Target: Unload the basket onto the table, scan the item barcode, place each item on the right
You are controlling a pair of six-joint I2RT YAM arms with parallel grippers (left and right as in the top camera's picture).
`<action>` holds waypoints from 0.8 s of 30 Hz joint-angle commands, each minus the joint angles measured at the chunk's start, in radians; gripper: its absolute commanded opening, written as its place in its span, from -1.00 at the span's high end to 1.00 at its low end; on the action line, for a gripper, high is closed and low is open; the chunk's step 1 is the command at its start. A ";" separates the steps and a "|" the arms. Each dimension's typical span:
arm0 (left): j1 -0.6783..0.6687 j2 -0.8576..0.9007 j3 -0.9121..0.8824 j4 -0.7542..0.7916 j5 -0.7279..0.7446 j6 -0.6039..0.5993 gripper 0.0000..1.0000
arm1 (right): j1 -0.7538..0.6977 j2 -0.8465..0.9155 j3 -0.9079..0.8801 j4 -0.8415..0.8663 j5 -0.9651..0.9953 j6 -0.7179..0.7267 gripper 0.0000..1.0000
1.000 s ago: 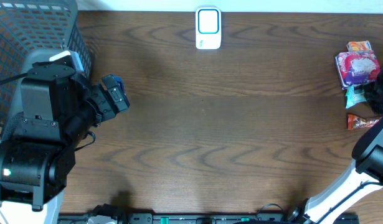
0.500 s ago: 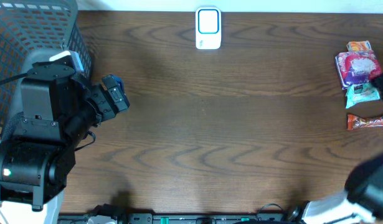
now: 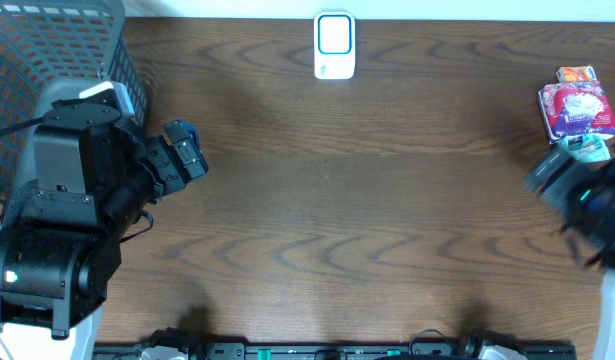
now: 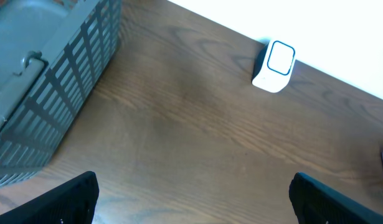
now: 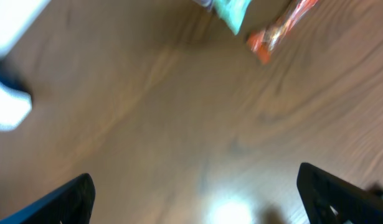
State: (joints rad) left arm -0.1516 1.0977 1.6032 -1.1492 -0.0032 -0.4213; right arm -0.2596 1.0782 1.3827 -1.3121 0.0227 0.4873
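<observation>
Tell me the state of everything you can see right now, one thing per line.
left gripper: open, empty.
right gripper: open, empty, view blurred.
scanner: sitting by the far edge, untouched.
basket: upright on the left.
pink packet: lying flat, not picked up.
teal packet: lying flat, partly hidden in the overhead view.
orange bar: lying flat, ungripped.

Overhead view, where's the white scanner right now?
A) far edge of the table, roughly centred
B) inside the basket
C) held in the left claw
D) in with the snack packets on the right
A: the white scanner stands alone at the far edge of the table, about midway along it, well apart from the basket on the left and the snack packets on the right.
</observation>
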 commanded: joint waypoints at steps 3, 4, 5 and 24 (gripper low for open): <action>0.002 -0.001 0.002 -0.002 -0.006 0.009 -0.96 | 0.082 -0.147 -0.159 -0.068 -0.059 -0.029 -0.99; 0.002 -0.001 0.002 -0.002 -0.006 0.009 -0.95 | 0.085 -0.171 -0.179 -0.087 -0.059 -0.029 -0.98; 0.002 -0.001 0.002 -0.002 -0.006 0.009 -0.96 | 0.084 -0.188 -0.194 -0.104 -0.058 -0.029 -0.98; 0.002 -0.001 0.002 -0.002 -0.006 0.009 -0.96 | 0.084 -0.223 -0.217 -0.208 -0.035 -0.040 -0.98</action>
State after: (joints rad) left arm -0.1516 1.0977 1.6032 -1.1496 -0.0032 -0.4213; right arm -0.1856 0.8570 1.1709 -1.5181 -0.0265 0.4618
